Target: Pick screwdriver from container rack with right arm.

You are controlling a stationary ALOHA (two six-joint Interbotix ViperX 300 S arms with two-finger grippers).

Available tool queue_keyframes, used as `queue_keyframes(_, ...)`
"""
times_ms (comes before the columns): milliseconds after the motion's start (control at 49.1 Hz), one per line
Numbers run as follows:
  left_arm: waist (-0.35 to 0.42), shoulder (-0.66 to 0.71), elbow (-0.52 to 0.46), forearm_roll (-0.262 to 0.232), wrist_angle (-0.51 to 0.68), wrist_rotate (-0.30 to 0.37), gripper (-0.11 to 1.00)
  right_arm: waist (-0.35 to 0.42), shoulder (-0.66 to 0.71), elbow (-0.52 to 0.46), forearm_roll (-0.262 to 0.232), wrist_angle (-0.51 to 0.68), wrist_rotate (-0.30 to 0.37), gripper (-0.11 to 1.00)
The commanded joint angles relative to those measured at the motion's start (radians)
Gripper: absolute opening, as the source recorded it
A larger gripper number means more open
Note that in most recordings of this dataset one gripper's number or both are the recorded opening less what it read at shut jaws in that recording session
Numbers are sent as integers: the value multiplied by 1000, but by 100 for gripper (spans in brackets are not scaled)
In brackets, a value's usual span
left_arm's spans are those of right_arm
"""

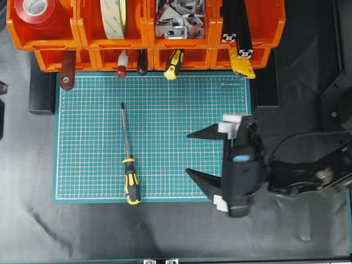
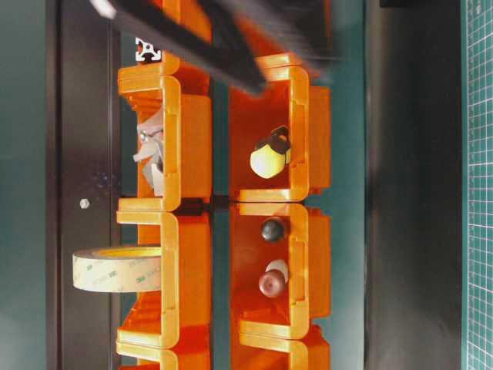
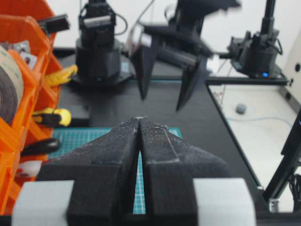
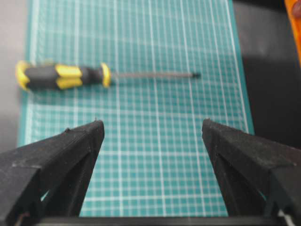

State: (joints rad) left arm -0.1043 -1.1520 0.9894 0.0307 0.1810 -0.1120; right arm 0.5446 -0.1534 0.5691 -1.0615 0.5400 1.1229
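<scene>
The screwdriver (image 1: 128,160) lies flat on the green cutting mat (image 1: 181,104), its yellow-and-black handle toward the near edge and its thin shaft pointing at the container rack (image 1: 148,41). The orange rack stands along the far side of the mat. My right gripper (image 1: 187,153) hovers over the mat's right part, to the right of the screwdriver, open wide with nothing between its fingers. In the right wrist view the screwdriver (image 4: 66,76) lies crosswise ahead of the open right gripper (image 4: 152,123). My left gripper (image 3: 139,118) is shut and empty, raised high above the table.
The rack's bins hold a red tape roll (image 1: 38,14), a pale tape roll (image 1: 114,16), metal brackets (image 1: 176,19), a smaller yellow-and-black handled tool (image 1: 174,64), dark-red handled tools (image 1: 67,74) and a yellow piece (image 1: 242,65). Black cloth surrounds the mat.
</scene>
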Motion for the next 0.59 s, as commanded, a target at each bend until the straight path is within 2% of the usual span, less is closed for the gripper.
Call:
queue_keyframes(0,0,8,-31,3,-3,-3,0,3,-69,3,-11,-38,14,81)
queue_keyframes(285,0,6,-31,3,-3,-3,0,3,-239,95,-9,-61,74,81)
queue_keyframes(468,0,6,-32,3,-3,-3,0,0,-350,169,-11,-55,137,81)
queue_keyframes(570,2,6,-29,3,-3,-3,0,-3,-405,199,-11,-54,144,81)
